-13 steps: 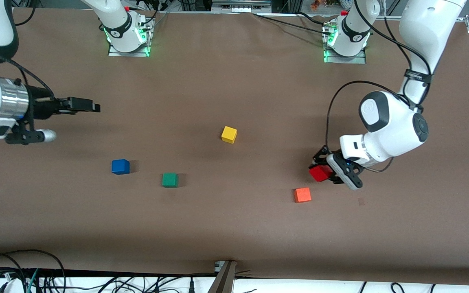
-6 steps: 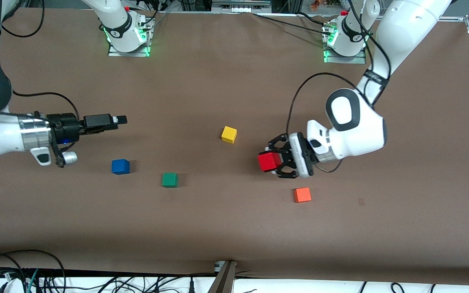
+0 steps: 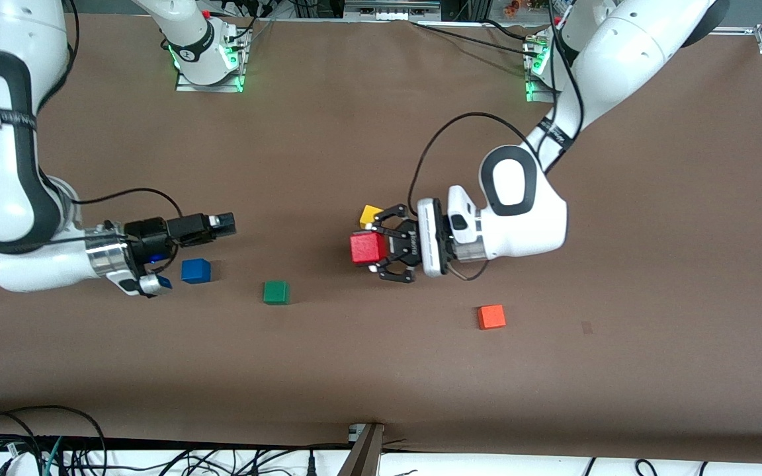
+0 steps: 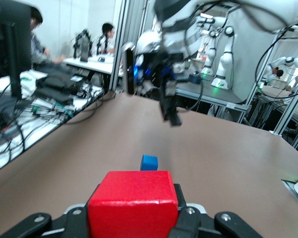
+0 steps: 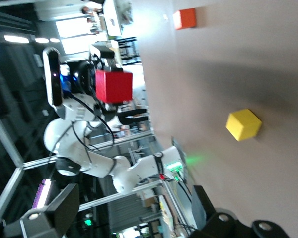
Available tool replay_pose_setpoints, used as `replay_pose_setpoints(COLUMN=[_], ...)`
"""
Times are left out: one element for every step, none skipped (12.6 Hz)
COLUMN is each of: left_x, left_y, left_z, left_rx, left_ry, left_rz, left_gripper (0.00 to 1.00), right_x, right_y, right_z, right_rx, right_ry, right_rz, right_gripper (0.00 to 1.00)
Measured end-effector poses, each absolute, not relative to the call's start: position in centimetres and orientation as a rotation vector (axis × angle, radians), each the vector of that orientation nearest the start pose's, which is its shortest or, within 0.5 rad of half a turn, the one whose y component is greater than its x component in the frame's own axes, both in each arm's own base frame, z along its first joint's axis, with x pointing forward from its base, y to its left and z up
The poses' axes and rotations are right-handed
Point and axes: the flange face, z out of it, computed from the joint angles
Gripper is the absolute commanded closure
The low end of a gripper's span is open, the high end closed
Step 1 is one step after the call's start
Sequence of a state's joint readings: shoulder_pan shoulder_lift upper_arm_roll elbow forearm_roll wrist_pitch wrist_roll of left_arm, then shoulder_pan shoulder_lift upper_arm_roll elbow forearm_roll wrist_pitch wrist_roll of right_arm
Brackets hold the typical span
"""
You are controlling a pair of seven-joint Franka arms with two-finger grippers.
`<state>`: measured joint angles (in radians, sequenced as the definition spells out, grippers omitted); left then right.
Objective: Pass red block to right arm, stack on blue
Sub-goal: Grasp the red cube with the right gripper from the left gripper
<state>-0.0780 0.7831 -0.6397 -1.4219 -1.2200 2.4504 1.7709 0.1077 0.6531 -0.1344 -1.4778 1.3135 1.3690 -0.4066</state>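
Note:
My left gripper (image 3: 376,250) is shut on the red block (image 3: 368,248) and holds it sideways above the table, over the spot just beside the yellow cube. The red block fills the left wrist view (image 4: 133,203) between the black claw links. The blue cube (image 3: 196,271) sits on the table toward the right arm's end; it also shows in the left wrist view (image 4: 149,162). My right gripper (image 3: 225,225) hovers high beside the blue cube, pointing toward the red block, a wide gap away from it. The right wrist view shows the held red block (image 5: 113,85).
A green cube (image 3: 276,292) lies between the blue cube and the left gripper. A yellow cube (image 3: 369,213) is partly hidden by the left gripper. An orange-red cube (image 3: 491,317) lies nearer the front camera, toward the left arm's end.
My left gripper has carried the red block toward the table's middle, to beside the yellow cube. My right gripper has come lower and closer to the blue cube, reaching toward the middle.

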Motion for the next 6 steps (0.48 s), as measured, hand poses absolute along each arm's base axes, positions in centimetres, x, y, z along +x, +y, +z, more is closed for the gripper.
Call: replay_pose_setpoints(left_x=[63.6, 63.2, 62.6, 61.9, 61.3, 61.0], left_y=[-40.9, -41.6, -42.5, -43.6, -44.7, -45.5], left_z=[33.0, 32.3, 31.8, 31.5, 31.3, 31.1], left_rx=[1.516, 1.477, 1.443, 1.417, 1.392, 1.374], left_ry=[-1.183, -1.166, -1.143, -1.118, -1.103, -1.102], left_rz=[1.013, 1.063, 1.102, 1.131, 1.162, 1.182], left_gripper=[1.0, 1.0, 1.0, 1.0, 1.0, 1.0], right_x=[66.6, 66.6, 66.6, 66.5, 66.5, 66.5], right_y=[12.5, 13.3, 14.2, 15.2, 16.2, 17.3], right_z=[31.8, 31.0, 30.4, 30.0, 29.6, 29.0], right_rx=[-1.713, -1.669, -1.63, -1.594, -1.56, -1.54], right_ry=[-0.075, -0.069, -0.065, -0.062, -0.057, -0.046], right_rz=[0.367, 0.352, 0.339, 0.326, 0.311, 0.298], right_gripper=[0.0, 0.0, 0.0, 0.0, 0.0, 0.0])
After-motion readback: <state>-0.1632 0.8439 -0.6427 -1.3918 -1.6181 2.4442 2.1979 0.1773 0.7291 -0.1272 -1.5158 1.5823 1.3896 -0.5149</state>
